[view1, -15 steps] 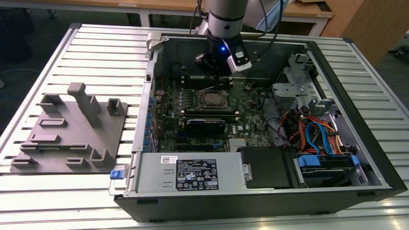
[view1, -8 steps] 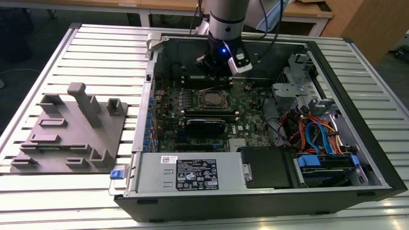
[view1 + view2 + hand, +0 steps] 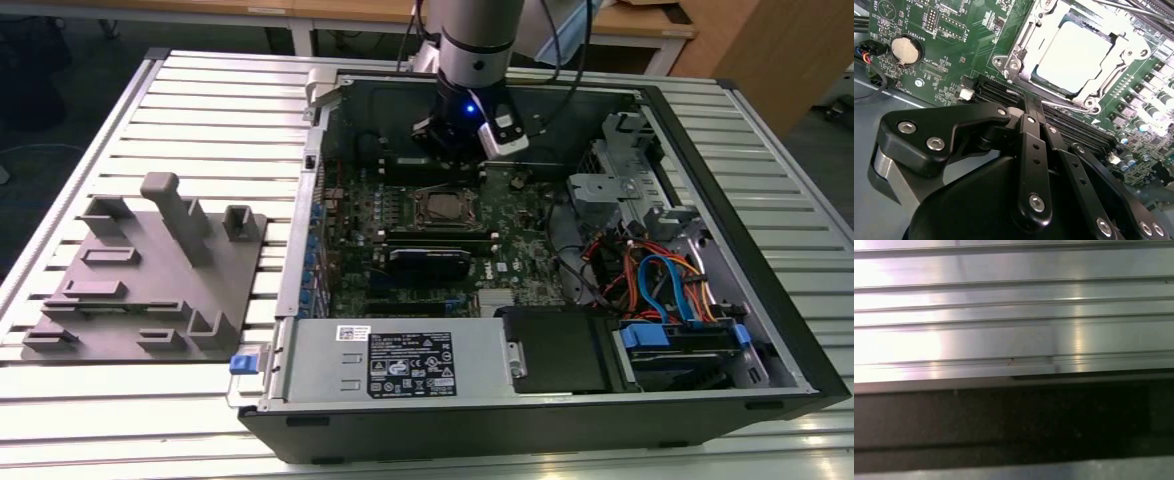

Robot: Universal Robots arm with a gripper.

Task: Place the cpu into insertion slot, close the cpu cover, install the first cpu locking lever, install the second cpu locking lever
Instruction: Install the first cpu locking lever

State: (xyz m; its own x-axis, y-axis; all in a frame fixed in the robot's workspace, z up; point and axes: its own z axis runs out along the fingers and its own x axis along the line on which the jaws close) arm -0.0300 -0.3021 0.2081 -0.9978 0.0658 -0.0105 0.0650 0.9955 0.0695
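Hanging inside the open computer case (image 3: 747, 300) in the exterior view, the end effector (image 3: 451, 148) is hovering just behind the insertion slot (image 3: 441, 207) on the green board.

In the second wrist view, the cpu (image 3: 1074, 55) is already sitting in the slot with the cpu cover (image 3: 1124, 50) lying down around it. Whether the locking lever (image 3: 1069, 104) along its edge is latched I cannot tell. The end effector's fingers (image 3: 1026, 112) are pressing together, gripping nothing visible, just short of the socket.

In the first wrist view, the slatted tabletop (image 3: 1014, 300) is showing.
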